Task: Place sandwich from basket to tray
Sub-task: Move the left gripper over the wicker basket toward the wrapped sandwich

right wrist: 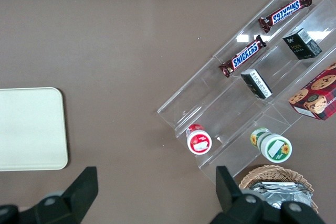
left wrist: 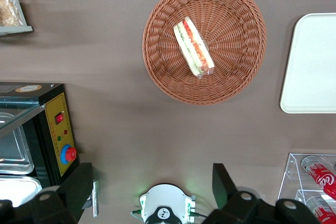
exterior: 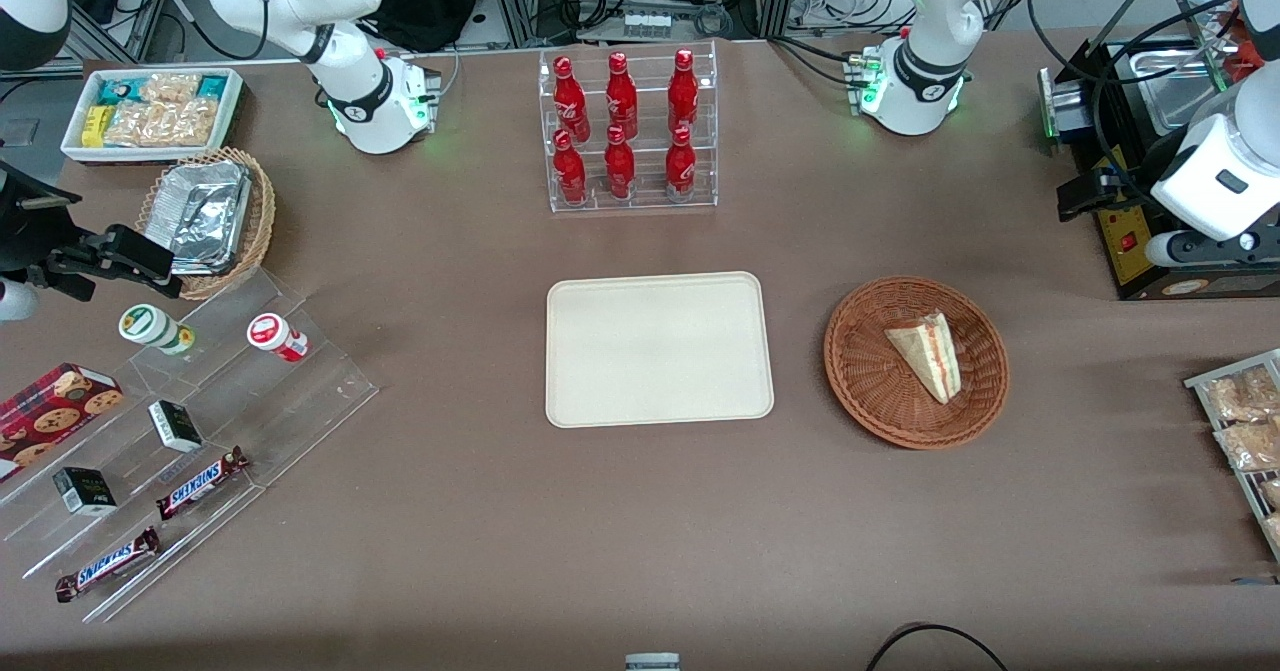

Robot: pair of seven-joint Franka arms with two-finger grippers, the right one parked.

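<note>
The sandwich (exterior: 928, 351), a pale wedge with red and green filling, lies in the round reddish-brown wicker basket (exterior: 870, 381). The cream tray (exterior: 660, 348) lies flat beside the basket, toward the parked arm's end, with nothing on it. My left gripper (exterior: 1118, 221) hangs high above the table, toward the working arm's end from the basket and a little farther from the front camera. It is open and empty. The left wrist view shows its wide-apart fingers (left wrist: 79, 184), the sandwich (left wrist: 193, 48), the basket (left wrist: 236, 30) and part of the tray (left wrist: 312, 61).
A black appliance with a yellow panel (exterior: 1125, 241) stands under the gripper. A clear rack of red bottles (exterior: 628, 131) stands farther from the front camera than the tray. A rack of bagged snacks (exterior: 1245, 421) sits at the working arm's end.
</note>
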